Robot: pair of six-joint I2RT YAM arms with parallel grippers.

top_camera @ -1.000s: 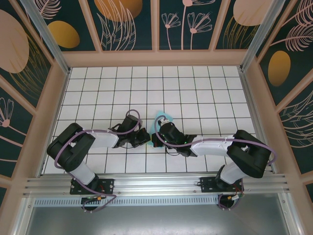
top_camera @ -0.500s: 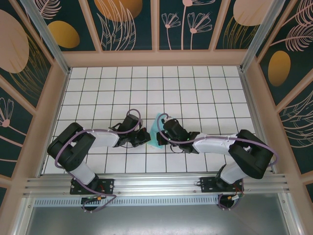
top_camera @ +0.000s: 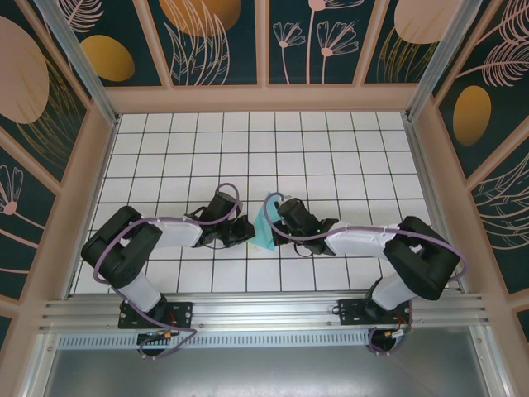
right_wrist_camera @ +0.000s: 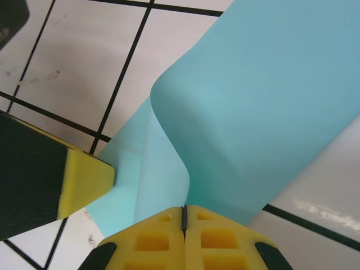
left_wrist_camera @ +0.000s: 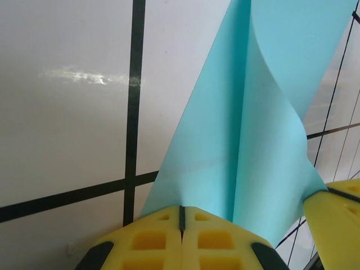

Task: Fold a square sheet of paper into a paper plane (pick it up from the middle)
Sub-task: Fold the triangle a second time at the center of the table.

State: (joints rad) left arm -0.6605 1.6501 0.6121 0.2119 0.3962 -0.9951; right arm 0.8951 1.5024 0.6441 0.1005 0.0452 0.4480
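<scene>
The square sheet of paper (top_camera: pixel 265 228) is light turquoise, bent into a curl and held up off the tiles between the two arms near the table's middle front. My left gripper (top_camera: pixel 247 232) is shut on the sheet's left edge. In the left wrist view its yellow pads (left_wrist_camera: pixel 152 236) meet at a thin seam with the paper (left_wrist_camera: pixel 225 140) rising out of it. My right gripper (top_camera: pixel 278 222) is shut on the opposite edge. In the right wrist view the sheet (right_wrist_camera: pixel 270 112) rolls over above my right gripper (right_wrist_camera: pixel 184 210), and the left gripper's fingertip (right_wrist_camera: pixel 84 180) touches the paper's lower left.
The white tiled table (top_camera: pixel 331 157) with black grid lines stretches behind the arms. Wooden-framed patterned walls (top_camera: pixel 264 50) close in the back and both sides. A metal rail (top_camera: pixel 264 313) runs along the near edge.
My right gripper has moved right and slightly down, away from the left gripper. The sheet, partly hidden under the right wrist before, now stands curled between the two grippers. The left arm has barely moved.
</scene>
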